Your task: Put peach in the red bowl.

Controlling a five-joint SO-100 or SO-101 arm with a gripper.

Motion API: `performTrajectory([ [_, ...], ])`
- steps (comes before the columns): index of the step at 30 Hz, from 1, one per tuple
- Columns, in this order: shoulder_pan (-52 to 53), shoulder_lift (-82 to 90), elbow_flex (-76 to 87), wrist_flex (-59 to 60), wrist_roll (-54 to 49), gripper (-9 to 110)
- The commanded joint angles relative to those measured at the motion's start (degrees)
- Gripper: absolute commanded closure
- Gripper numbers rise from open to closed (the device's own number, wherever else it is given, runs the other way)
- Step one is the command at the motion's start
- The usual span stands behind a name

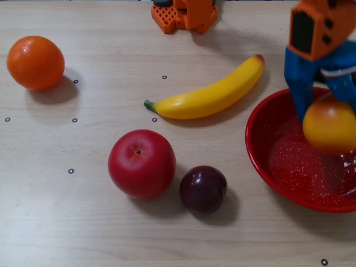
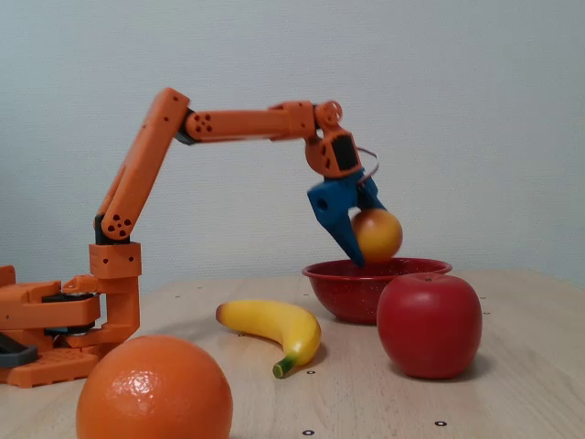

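The yellow-orange peach hangs in my blue gripper, which is shut on it. From above, the fruit sits over the inside of the red bowl at the right edge. From the side, the peach is just above the rim of the red bowl, with the gripper pointing down and its blue fingers around the fruit. The far finger is mostly hidden behind the peach.
A yellow banana lies left of the bowl. A red apple and a dark plum sit in front of it. An orange rests at the far left. The arm's orange base is at the top.
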Motion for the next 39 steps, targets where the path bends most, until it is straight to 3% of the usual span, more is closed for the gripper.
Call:
performTrajectory([
  [1,0.2,1.8,-8.3,-0.7,-3.2,102],
  [12,1.7,-5.1,-9.8,1.3,-9.3,102],
  [17,2.2,-6.5,-9.8,5.4,-12.6,70],
  [22,2.5,-7.1,-9.8,7.1,-12.9,61],
  [27,2.4,-7.1,-9.8,6.9,-13.3,57],
  [39,3.6,-0.6,-9.7,5.4,-12.9,60],
])
